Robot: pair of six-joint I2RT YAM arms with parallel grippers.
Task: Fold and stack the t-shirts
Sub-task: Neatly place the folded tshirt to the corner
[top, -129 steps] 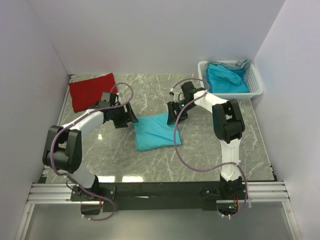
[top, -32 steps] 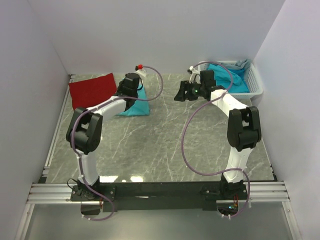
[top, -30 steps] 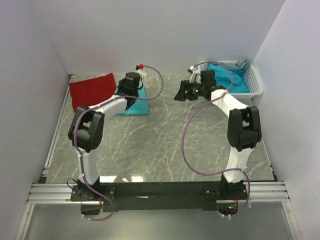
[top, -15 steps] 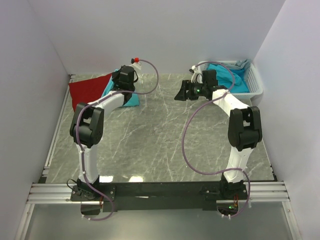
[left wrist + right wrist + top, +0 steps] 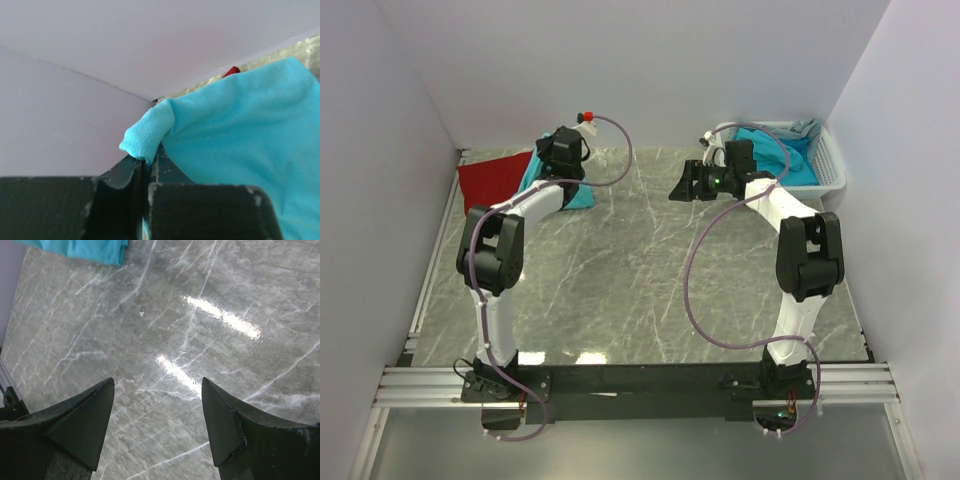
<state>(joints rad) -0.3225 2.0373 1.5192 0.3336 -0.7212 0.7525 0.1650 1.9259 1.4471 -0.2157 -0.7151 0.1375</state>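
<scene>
L fingers (image 5: 122,180): black, pressed together, pinching a rolled hem of the turquoise t-shirt (image 5: 235,135). Soft fine-knit cloth, bunched at the pinch, draping away to the R in a smooth sheet. Top view: that shirt hangs from my L fingers at the far-left of the desk (image 5: 640,280), one part over the R edge of the red t-shirt (image 5: 485,182), which lies flat in the far corner by the wall. R fingers (image 5: 82,422): two dark wedge shapes, spread wide apart, nothing between, over bare glossy grey marble w/ white veins. Behind my R arm, white slatted plastic basket (image 5: 832,170) w/ more crumpled turquoise shirts (image 5: 775,152) inside.
</scene>
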